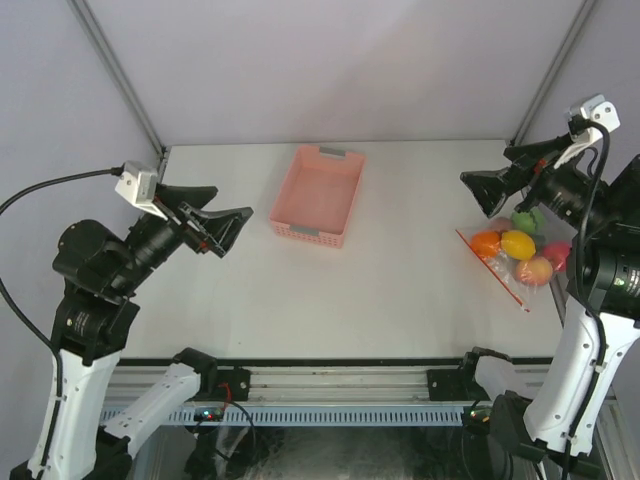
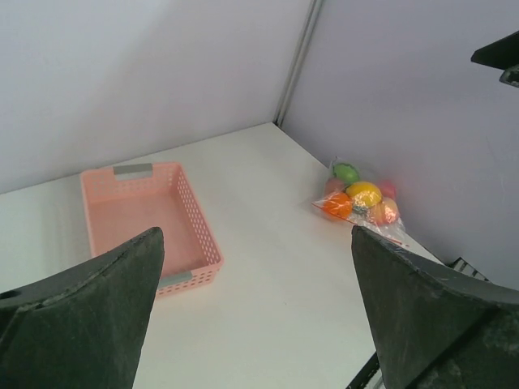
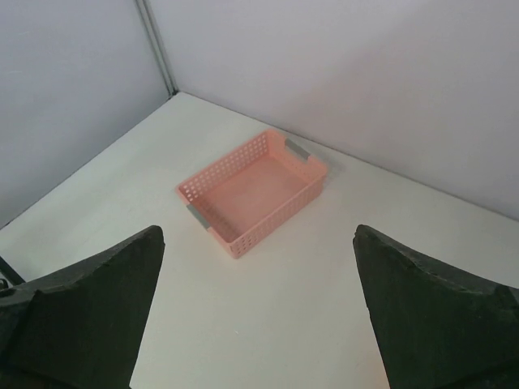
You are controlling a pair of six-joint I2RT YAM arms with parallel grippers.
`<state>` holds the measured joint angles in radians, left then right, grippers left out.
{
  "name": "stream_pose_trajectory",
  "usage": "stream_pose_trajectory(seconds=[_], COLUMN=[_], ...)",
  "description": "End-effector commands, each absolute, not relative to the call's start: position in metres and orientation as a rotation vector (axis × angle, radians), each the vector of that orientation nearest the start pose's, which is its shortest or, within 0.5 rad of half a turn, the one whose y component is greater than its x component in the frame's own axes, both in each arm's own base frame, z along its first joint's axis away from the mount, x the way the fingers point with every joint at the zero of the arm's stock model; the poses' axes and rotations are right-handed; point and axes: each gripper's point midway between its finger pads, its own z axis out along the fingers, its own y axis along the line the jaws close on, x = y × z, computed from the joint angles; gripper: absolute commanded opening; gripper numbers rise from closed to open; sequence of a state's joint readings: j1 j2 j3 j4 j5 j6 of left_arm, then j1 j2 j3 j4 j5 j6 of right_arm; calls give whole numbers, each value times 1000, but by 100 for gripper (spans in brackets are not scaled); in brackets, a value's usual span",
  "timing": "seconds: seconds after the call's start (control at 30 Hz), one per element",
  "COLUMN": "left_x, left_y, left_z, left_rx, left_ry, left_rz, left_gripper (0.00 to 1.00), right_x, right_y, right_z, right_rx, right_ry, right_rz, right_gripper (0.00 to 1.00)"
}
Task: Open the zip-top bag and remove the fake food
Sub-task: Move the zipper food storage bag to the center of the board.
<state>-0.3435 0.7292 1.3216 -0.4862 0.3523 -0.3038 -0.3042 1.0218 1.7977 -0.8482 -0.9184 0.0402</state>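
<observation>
**Left hand (image 1: 228, 205), right hand (image 1: 485, 165) poised wide apart over bench (image 1: 400, 300), fake food (image 1: 518, 245) bagged at right edge**

Fingers on both hands stand fully spread and grip nothing. The left hand hangs above the bench's left edge, about midway between the near and far edges, and points inward across the white surface. The right hand hangs above the right edge, tilted toward the middle, clear of the bench.

Just below and nearer than the right hand lies the zip-top bag (image 1: 503, 268), flat on the bench against the right edge. Its red-orange zipper strip (image 1: 495, 272) runs slantwise along the side that faces the bench's middle. Orange, yellow, green, peach and red-pink pieces of fake food cluster inside the clear plastic, touching one another. The right arm hides the bag's outer side, and whether the zipper is shut cannot be told.

Well apart from both hands, a pink slotted basket (image 1: 305, 232) with grey handles sits toward the far edge, a little left of the middle, turned slightly askew to it.
</observation>
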Motion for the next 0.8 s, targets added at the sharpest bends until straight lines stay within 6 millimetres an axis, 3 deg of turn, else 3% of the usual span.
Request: stream_pose_trajectory(seconds=[0.0,0.23,0.4,0.6,0.77], left_x=[202,207,211,215,213], left_y=[-152,-184,-212,-217,-205], left_z=[460,476,502,545,563], left_rx=[288,287,245,46,-123], left_ry=[1506,1544,1556,1553,1518], left_rz=[-772,-886,-1042,-1168,-1224], left_gripper=[100,100,100,100,100], right_x=[237,251,254,256,255], right_y=[65,60,58,46,41], right_z=[482,437,403,372,355], right_rx=[-327,-309,-319,-268,-240], right_ry=[1636,1731,1791,1837,1854], right_rz=[470,392,369,361,356], right_gripper=[100,100,100,100,100])
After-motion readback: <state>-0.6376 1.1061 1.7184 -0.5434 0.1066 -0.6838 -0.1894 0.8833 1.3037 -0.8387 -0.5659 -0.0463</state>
